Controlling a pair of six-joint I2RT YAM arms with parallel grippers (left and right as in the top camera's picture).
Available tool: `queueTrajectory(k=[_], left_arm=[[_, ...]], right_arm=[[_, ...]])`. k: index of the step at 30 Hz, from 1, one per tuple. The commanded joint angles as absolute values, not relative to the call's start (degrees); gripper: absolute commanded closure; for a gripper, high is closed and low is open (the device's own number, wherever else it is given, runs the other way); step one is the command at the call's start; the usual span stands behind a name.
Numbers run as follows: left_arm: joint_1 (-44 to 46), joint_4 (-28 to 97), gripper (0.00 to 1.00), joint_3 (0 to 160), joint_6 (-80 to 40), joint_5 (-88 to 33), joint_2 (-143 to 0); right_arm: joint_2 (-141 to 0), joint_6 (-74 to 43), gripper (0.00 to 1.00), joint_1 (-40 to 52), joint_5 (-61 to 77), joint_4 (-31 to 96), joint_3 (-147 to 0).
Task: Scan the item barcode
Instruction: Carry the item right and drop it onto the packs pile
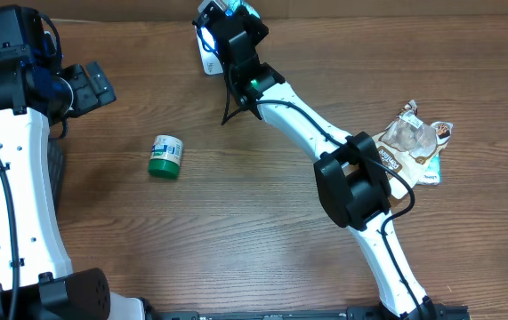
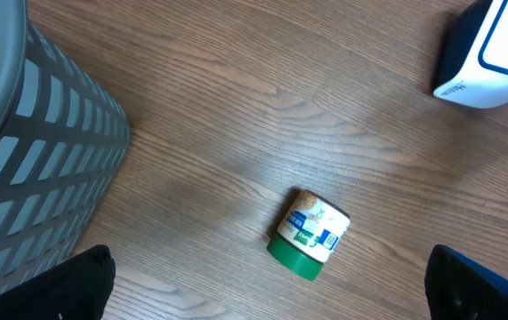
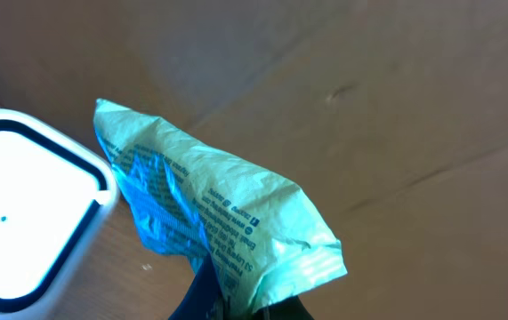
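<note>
right gripper (image 3: 240, 309): clamped shut on the lower edge of the packet; its fingers are mostly cut off at the bottom of the wrist view
packet (image 3: 227, 222): pale green plastic pouch, crinkled, with a blue printed patch and lines of small text; held up off the table at the far side, top centre in the overhead view
packet vs scanner: in the right wrist view the packet's blue end overlaps the rim of the scanner's white face; can't tell from these angles whether it touches or hangs above
barcode: possibly within the printed patch, but the print is too small to pick out
scanner (image 1: 207, 55): white body, dark trim round a rounded white window; stands on the table right by the right gripper, partly hidden under the arm from overhead
left gripper (image 1: 98, 86): jaws wide apart, holding nothing; hovers over the left side of the table, both fingertips just visible in the bottom corners of its wrist view
jar (image 1: 165, 156): small, green lid, white label with a blue patch; lies on its side on the table between the two arms, well apart from both grippers
basket (image 2: 40, 169): grey, lattice wall, at the left edge next to the left arm
snack bags (image 1: 414, 142): crumpled clear and brown packs on the right side, close to the right arm's elbow, partly covered by it
table (image 1: 236, 240): brown wood grain
</note>
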State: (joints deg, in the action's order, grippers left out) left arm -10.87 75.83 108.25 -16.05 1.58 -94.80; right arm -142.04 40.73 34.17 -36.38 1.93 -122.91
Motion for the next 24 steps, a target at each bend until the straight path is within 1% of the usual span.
queueTrajectory(k=[1,7,12,14,18,21,24], left_arm=[[-10.8,75.9,0.0,108.0,-15.4,1.9,-95.2],[-10.8,75.9,0.01,108.0,-15.4,1.9,-95.2],[-10.8,75.9,0.01,108.0,-15.4,1.9,-95.2],[-10.8,75.9,0.0,108.0,-15.4,1.9,-95.2],[-10.8,75.9,0.0,108.0,-15.4,1.9,-95.2],[-10.8,75.9,0.0,108.0,-15.4,1.9,-95.2],[-10.8,75.9,0.01,108.0,-15.4,1.9,-95.2]], right_arm=[[-134.8,32.0,0.96,34.4,-34.0,4.7,-124.5],[-123.5,21.7,0.96,34.2,-27.6,18.5,-124.5],[-114.1,5.0,0.96,31.7,-19.1,35.3,-124.5],[-110.9,-1.4,0.96,29.7,-15.4,43.5,-124.5],[-106.7,-9.0,0.96,23.4,-8.1,60.1,-124.5],[-106.4,-12.5,0.96,17.8,-4.1,70.1,-124.5],[-107.0,-12.7,0.96,12.0,0.4,76.6,-122.8]])
